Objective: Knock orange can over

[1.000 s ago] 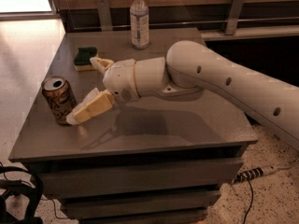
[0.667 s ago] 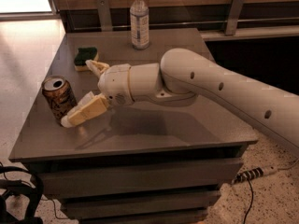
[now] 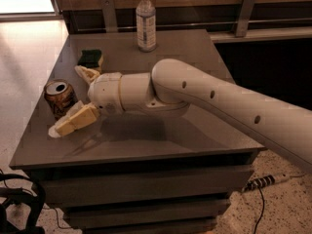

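Observation:
The orange can [image 3: 57, 97] stands upright near the left edge of the grey table [image 3: 195, 130], its silver top showing. My gripper [image 3: 66, 100] is open at the end of the white arm, which reaches in from the right. One pale finger [image 3: 86, 73] lies behind the can and the other finger [image 3: 74, 123] lies in front of it, close against its lower right side. The can sits between the two fingers.
A green-and-yellow sponge [image 3: 91, 58] lies just behind the gripper. A clear plastic bottle [image 3: 145, 21] stands at the table's back edge. A wooden wall with metal brackets runs behind. Cables [image 3: 19, 199] and a power strip [image 3: 263, 182] lie on the floor.
The arm has moved left across the table. The open fingers now reach further past the can on both sides. The can still stands upright in the same spot.

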### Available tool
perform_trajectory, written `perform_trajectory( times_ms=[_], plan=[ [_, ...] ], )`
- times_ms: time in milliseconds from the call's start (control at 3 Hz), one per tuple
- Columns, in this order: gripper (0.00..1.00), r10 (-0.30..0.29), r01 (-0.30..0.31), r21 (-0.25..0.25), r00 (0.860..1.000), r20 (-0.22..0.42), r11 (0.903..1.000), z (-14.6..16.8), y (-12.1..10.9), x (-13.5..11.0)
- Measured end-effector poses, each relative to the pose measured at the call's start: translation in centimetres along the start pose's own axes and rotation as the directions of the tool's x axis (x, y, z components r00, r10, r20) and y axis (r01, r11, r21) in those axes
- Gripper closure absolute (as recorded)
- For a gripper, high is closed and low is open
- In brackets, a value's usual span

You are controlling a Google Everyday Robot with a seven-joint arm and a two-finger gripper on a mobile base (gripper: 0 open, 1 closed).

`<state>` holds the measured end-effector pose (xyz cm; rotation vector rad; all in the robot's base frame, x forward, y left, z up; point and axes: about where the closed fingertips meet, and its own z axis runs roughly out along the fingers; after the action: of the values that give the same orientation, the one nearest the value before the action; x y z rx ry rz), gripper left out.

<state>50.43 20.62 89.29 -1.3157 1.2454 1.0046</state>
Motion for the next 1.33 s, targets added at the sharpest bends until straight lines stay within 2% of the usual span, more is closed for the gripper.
perform_trajectory(
  times_ms=[333, 1000, 1333],
  plan=[
    [0.27, -0.002, 0.001, -0.014, 1.0, -0.013, 0.9999, 1.78, 0.23, 0.83],
    [0.72, -0.004, 0.004, -0.02, 1.0, -0.011, 0.9998, 1.96, 0.49, 0.59],
    [1.0, -0.006, 0.006, -0.025, 1.0, -0.01, 0.9997, 2.18, 0.69, 0.46]
  ],
)
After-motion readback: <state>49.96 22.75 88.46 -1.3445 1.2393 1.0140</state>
